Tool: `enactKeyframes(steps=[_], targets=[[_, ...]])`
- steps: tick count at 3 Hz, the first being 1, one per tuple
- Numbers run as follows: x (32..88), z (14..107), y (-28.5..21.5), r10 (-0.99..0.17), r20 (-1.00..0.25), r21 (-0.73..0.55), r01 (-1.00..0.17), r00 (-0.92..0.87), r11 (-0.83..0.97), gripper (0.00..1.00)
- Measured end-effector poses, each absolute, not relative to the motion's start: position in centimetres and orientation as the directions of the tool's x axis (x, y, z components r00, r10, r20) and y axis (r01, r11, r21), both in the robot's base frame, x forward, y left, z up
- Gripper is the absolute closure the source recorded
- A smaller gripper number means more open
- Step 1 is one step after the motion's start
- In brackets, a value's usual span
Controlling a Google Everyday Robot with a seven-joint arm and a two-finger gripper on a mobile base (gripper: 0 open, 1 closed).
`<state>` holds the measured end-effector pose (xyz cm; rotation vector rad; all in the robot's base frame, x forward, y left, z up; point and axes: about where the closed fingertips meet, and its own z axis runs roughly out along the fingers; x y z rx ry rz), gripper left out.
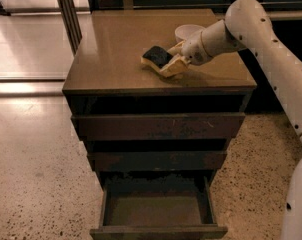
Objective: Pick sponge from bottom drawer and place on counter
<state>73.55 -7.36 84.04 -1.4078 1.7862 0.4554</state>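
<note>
The sponge, a small dark flat pad, is on the right half of the tan counter, touching or just above its surface. My gripper reaches in from the right on the white arm and is opening around the sponge, its pale fingers along the sponge's near and far sides. The bottom drawer stands pulled open below, and its greenish-brown floor is bare.
A white bowl sits on the counter just behind the gripper's wrist. The two upper drawers are nearly closed. Speckled floor lies to the left, with a dark metal post at the back left.
</note>
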Motion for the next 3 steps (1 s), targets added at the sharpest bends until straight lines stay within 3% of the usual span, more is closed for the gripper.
enactKeyframes(steps=[1, 2, 3], targets=[[73.55, 84.04, -7.35, -0.642, -0.764, -0.191, -0.929, -0.061, 0.316, 0.13], [73.55, 84.03, -7.35, -0.642, -0.764, -0.190, -0.929, -0.061, 0.316, 0.00], [73.55, 84.03, -7.34, -0.642, -0.764, -0.190, -0.929, -0.061, 0.316, 0.00]])
